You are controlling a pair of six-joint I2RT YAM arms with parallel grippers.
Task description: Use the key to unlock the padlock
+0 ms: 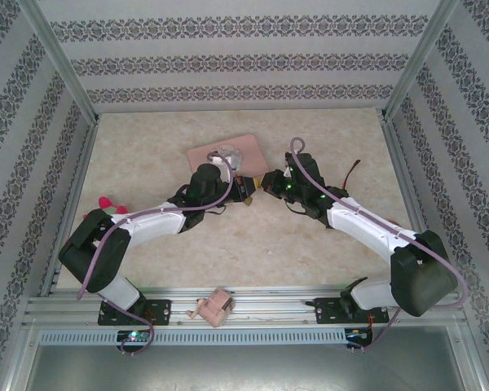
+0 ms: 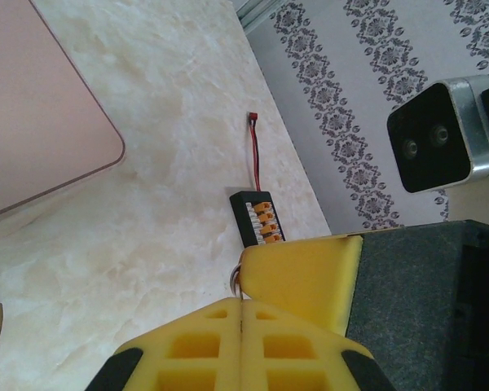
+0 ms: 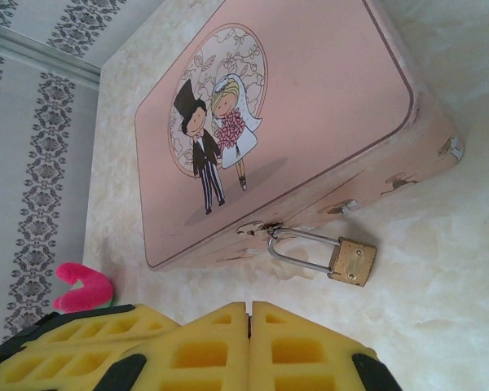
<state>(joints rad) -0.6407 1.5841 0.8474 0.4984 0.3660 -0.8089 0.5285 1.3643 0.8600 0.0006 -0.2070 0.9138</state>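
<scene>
Looking down from the top camera: marbled beige tabletop [image 1: 253,244], closed in on three sides by panels of striped damask wallpaper [image 1: 228,61], with aluminium frame posts at the corners. At centre, toward the far side, a pink tin [image 1: 226,152] lies flat. Both arms stretch toward it. The left gripper [image 1: 249,192] and right gripper [image 1: 268,180] meet tip to tip just on the near side of the tin's right corner. A pink-and-green toy [image 1: 106,205] sits at the left edge, and a small wooden piece [image 1: 214,307] on the near rail between the bases.

Left wrist: yellow fingers [image 2: 204,346] pressed together, seam closed. A sliver of silvery ring [image 2: 235,281] shows at their tips, too small to tell what it is or whether it is gripped. The right gripper's yellow pad and dark body sit close beside it. Beyond lie bare marbled surface, a black connector block [image 2: 261,218] with a red wire, a corner of the tin, and wallpaper past the table edge.

Right wrist: yellow fingers [image 3: 310,350] shut flush against each other. Task item: the padlock [image 3: 352,261] hangs by its shackle from the tin's hasp. Its brass body rests on the table just beside the tin's side wall, and the shackle looks closed. The tin lid carries a bride-and-groom picture.
</scene>
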